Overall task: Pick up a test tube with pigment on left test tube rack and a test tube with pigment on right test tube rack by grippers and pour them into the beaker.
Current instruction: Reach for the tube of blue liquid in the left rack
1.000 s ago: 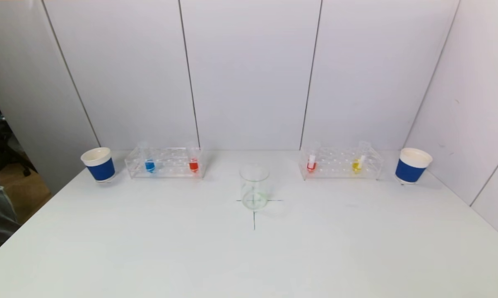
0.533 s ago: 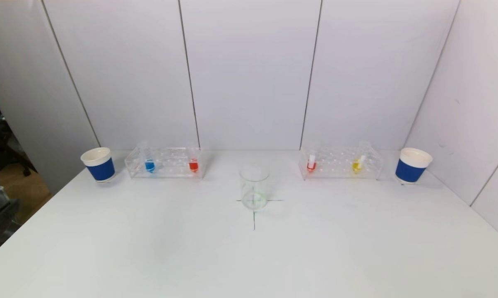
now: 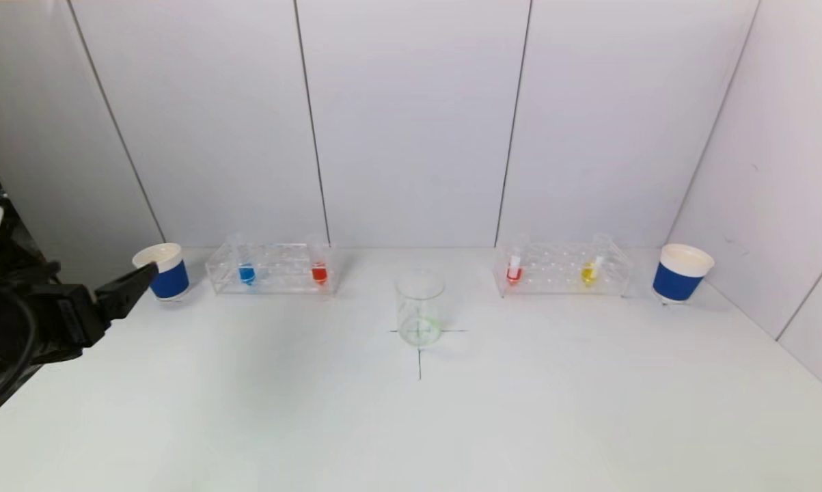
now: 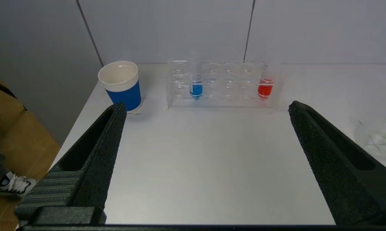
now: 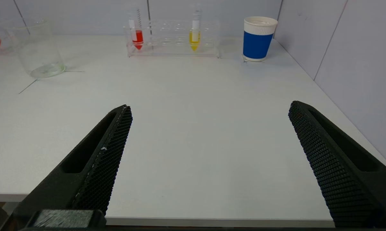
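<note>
Left pincer (image 4: 205,107) spread wide at left edge, right pincer (image 5: 209,107) likewise

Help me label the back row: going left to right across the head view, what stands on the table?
Left blue cup → blue tube → red tube → beaker → second red tube → yellow tube → right blue cup.

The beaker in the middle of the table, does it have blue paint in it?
No, the beaker looks clear, and the blue pigment sits in a test tube in the left rack.
</note>
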Robot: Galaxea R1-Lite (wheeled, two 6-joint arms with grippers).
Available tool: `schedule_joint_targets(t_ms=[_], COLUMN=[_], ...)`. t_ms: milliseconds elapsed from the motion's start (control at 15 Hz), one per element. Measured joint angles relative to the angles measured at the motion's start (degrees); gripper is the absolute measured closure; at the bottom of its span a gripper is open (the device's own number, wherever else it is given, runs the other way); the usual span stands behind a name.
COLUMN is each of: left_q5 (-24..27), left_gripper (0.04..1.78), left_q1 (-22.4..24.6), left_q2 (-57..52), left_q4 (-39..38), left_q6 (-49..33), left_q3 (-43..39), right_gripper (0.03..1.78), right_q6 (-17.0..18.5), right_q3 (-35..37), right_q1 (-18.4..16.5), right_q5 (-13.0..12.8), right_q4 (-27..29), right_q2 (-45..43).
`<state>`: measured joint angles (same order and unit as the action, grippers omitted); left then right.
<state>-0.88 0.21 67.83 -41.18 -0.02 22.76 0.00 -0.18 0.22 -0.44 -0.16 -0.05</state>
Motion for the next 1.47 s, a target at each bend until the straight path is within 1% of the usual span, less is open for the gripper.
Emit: schedule_joint_targets(t_ms=[333,600,733,800,1000,1467], left_q5=[0.11,0.37,0.44,0.5,0.52,0.37], left_gripper=[0.06,0.06,0.06,0.06,0.06,0.06], left_q1=[0.98,1.28,1.37,1.39,1.46,1.66], left_q2=[21.47,38.71,45.54,48.35,54.2,61.17], left_q4=[-20.0,-38.47,-44.26,-45.58,-45.95,-45.62], left_q6=[-0.38,-0.49,-0.9,-1.4,-1.77,-1.65], left_q3=[0.28,2.05,4.85,6.62,10.48,18.22], right_gripper=[0.04,0.04,0.04,0.04,0.04,0.04], right_q6=[0.0,0.0,0.0,0.0,0.0,0.0], right_q3=[0.0,0.0,0.0,0.0,0.02,0.02], right_q1=[0.02,0.02,0.02,0.02,0.02,0.02], right_q5=[0.0,0.0,0.0,0.0,0.0,0.0], right_q4=[0.0,0.0,0.0,0.0,0.0,0.0], right_q2=[0.0,0.0,0.0,0.0,0.0,0.0])
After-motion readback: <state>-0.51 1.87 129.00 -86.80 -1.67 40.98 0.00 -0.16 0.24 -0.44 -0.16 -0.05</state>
